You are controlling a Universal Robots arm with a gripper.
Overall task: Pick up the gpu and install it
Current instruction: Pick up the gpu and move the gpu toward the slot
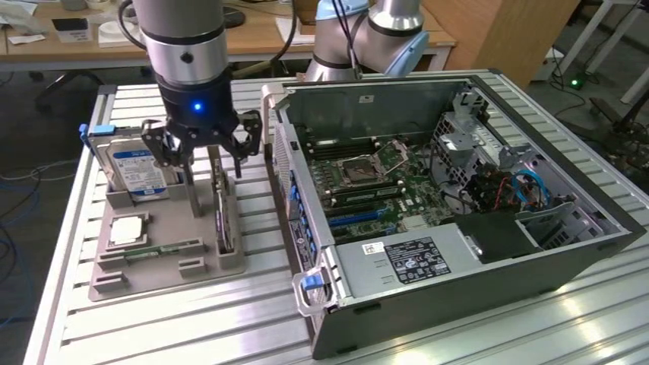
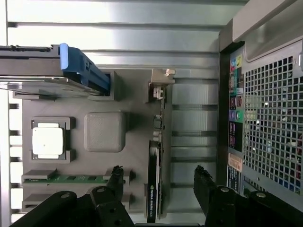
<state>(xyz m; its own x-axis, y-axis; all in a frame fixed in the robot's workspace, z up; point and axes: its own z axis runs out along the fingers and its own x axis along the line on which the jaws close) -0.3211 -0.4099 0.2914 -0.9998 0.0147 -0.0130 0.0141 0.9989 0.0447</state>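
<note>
**Jaws:** on arm (image 1: 182, 46), wide open, nothing held. In the wrist view one fingertip (image 2: 117, 171) sits each side of the gpu (image 2: 155, 161), w/ clear gap both sides, no contact. In the exterior view the jaws sit low over the tray (image 1: 163, 277). Can't tell if the tips reach below the card's top edge.

**Gpu** (image 1: 224, 224)**:** thin dark card, standing on edge in a tray slot, directly between the jaws. Wrist view adds a pale metal bracket at the card end farther from the jaws and green print at the nearer end.

**Tray** (image 2: 102, 130)**:** grey, moulded, on slatted metal counter (image 1: 182, 327). Other contents are all outboard of one jaw, away from the card:
- Hard drive (image 1: 137, 171), upright; blue-white label seen in exterior view, edge-on w/ blue tab in wrist view (image 2: 28, 66).
- CPU (image 1: 127, 228) (image 2: 47, 141), flat in its pocket.
- Memory stick (image 1: 163, 249) (image 2: 75, 178), green, on edge, close by that fingertip.

**PC case** (image 1: 436, 293)**:** outboard of the other jaw, apart from the tray.
- Exterior view gives the open side: motherboard (image 1: 375, 182), blue cables (image 1: 527, 190), labelled PSU (image 1: 416, 258).
- Wrist view gives the rear panel (image 2: 270, 118): vent grille, coloured ports.
</note>
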